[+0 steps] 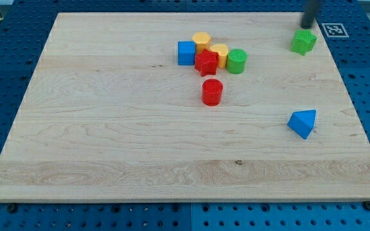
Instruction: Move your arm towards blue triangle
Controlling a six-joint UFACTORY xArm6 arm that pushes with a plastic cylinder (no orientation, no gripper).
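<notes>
The blue triangle point(302, 122) lies on the wooden board point(108, 128) at the view's right, below the middle. My tip point(308, 27) is at the view's top right, just above a green star block point(304, 42), far above the blue triangle. The rod is blurred and cut off by the top edge.
A cluster sits at the top centre: a blue cube point(185, 52), a yellow block point(202, 42), a second yellow block point(220, 54), a red star point(205, 63) and a green cylinder point(237, 61). A red cylinder point(212, 92) stands below it. A marker tag point(333, 29) is at the top right.
</notes>
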